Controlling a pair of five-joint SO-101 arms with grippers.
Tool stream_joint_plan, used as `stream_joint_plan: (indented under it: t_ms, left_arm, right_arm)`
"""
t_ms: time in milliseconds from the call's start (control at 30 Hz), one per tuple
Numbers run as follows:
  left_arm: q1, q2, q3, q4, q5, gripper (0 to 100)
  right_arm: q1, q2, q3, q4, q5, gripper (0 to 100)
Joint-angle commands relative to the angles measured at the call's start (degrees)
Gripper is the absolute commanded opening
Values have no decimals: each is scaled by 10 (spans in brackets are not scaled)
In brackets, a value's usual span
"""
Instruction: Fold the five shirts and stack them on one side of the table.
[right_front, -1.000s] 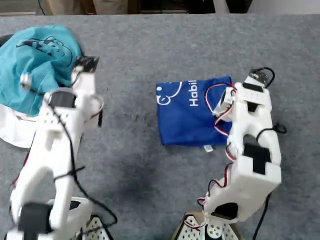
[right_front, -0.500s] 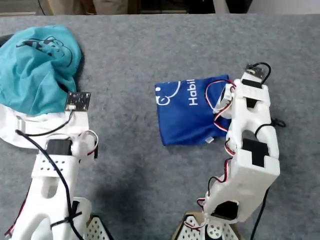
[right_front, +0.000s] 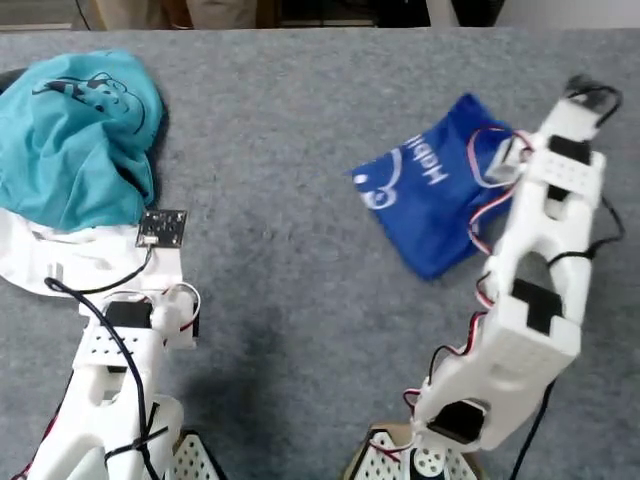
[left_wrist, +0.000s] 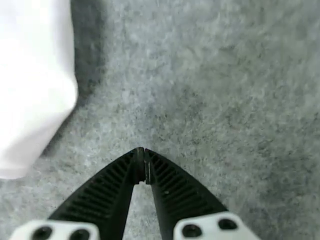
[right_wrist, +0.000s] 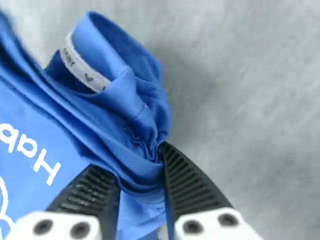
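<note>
Two shirts sit piled at the far left of the table (right_front: 290, 110). A crumpled teal shirt (right_front: 75, 135) with a dark print lies on top of a white shirt (right_front: 55, 265), which sticks out from under its near edge. We can't really call either one folded.

Just right of that pile is the left arm (right_front: 115, 370), coming up from the near edge. From the wrist camera, the left gripper (left_wrist: 141, 165) is closed all the way. Its black ribbed fingers (left_wrist: 107, 192) meet at the tips with nothing between them. It hangs over bare grey felt, with the edge of the white shirt just beside it.

Past the middle of the table we get to the blue shirt (right_front: 430, 200). It's a roughly folded bundle with white print on it, sitting at an angle toward the far right side, well apart from the other two. It is partly lifted.

The right arm (right_front: 530, 290) stretches over its right edge. The right gripper (right_wrist: 142, 150) is clamped on a bunched-up fold of the blue fabric, pinched between both fingers (right_wrist: 187, 182). The collar, with its white label strip (right_wrist: 82, 65), curls up just beyond the grip.
</note>
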Motion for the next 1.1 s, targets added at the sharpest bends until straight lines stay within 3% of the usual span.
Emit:
stream_joint_plan:
  t_ms: [0, 167, 367, 433, 500, 600, 667, 733, 833, 1067]
  left_arm:
    - [-8, -9, 0, -6, 1, 18]
    - [-8, -9, 0, -6, 1, 18]
    - [-8, -7, -1, -6, 1, 18]
    - [-7, -10, -1, -6, 1, 18]
    - [-7, -11, -15, 2, 1, 18]
    - [-16, -11, -91, 57, 0, 18]
    - [-30, -11, -171, 109, 0, 18]
    - [-56, -11, -260, 161, 0, 18]
    - [-115, -5, -375, 206, -25, 18]
    - [-278, 23, -418, 166, -127, 19]
  right_arm:
    - [41, 31, -92, -40, 25, 2]
    - [89, 124, -204, -17, 40, 3]
    - [100, 190, -324, 113, 73, 19]
    - [98, 200, -356, 153, 76, 106]
    - [96, 200, -389, 198, 55, 262]
    - [93, 200, -450, 266, 67, 511]
    - [84, 200, -495, 316, 94, 602]
    - [77, 200, -539, 362, 91, 585]
    - [67, 202, -605, 421, 89, 472]
    - [63, 203, -695, 455, 92, 22]
